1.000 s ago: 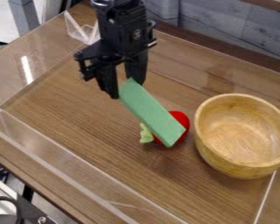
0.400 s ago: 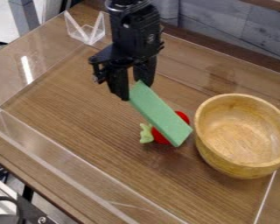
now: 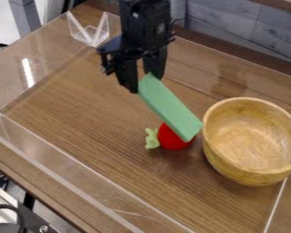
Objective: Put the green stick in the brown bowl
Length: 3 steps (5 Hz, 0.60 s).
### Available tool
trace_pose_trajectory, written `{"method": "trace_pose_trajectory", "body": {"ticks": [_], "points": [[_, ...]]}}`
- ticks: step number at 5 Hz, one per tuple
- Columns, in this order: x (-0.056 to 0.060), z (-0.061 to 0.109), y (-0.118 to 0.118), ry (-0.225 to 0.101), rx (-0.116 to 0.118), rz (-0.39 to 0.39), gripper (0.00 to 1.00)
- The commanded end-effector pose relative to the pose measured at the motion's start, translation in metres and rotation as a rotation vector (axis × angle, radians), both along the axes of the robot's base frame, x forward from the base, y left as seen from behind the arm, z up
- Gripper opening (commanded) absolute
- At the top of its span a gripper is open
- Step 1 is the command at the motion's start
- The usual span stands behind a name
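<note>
My black gripper [image 3: 138, 80] hangs pointing down over the middle of the wooden table, shut on the upper end of the green stick [image 3: 171, 102]. The stick is a flat mint-green block that slants down to the right, its lower end hovering just left of the brown bowl [image 3: 251, 140]. The bowl is round, light wood with a thick rim, and it sits empty at the right side of the table.
A red round fruit [image 3: 174, 136] with a small green leaf lies under the stick's lower end, just left of the bowl. Clear plastic walls [image 3: 26, 150] edge the table at left and front. A clear stand [image 3: 87, 32] is at the back left.
The gripper with the green stick has moved up and to the right in the picture, toward the bowl. The stick now hangs higher, uncovering more of the red fruit.
</note>
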State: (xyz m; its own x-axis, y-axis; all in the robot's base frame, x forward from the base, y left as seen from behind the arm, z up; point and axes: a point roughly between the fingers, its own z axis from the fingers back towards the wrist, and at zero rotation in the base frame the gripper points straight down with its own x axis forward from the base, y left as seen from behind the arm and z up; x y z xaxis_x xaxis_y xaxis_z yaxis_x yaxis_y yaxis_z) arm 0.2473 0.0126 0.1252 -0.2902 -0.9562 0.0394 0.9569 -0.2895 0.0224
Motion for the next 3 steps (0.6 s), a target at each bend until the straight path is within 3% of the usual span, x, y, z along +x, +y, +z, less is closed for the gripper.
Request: {"method": "trace_pose_trajectory", "body": {"ticks": [1,3], "points": [[0.0085,0.0119,-0.0012,-0.048,0.007,0.029,0.00],[0.0146,0.0190,0.0041,-0.063,0.000,0.117,0.00]]}}
